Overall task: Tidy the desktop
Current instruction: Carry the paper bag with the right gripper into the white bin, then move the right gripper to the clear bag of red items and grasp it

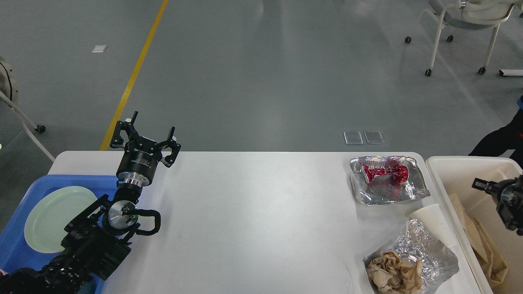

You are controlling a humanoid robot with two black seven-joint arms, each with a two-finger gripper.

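While the left gripper [152, 133] hung above the far-left corner of the surface [253, 212], its jaws stood apart w/ nothing between them. The left arm entered from the near-left edge, crossing over the blue tray [16, 245]. That tray sat at the left end of the surface and held a pale green plate [55, 218], lying flat.

The surface, white w/ rounded corners, filled the near half of the view; its middle was bare. Items were grouped at its right end. Far right: a foil tray [388, 179] containing a crushed red wrapper [386, 173]. Just nearer, a white paper cup [435, 222] lay on its side, beside the bin wall. Near-right corner: a crumpled foil sheet [429, 253] w/ a wad of brown paper [394, 273] resting on it.

A cream-white bin [457, 167] stood just right of the surface, w/ brown paper bags [486, 249] inside. The right gripper [484, 185] hovered over this bin, seen dark and partly cut by the view's right edge; jaw state cannot be told.

Beyond the surface: grey floor w/ a yellow line [132, 77]; a wheeled chair [461, 32] at far right.
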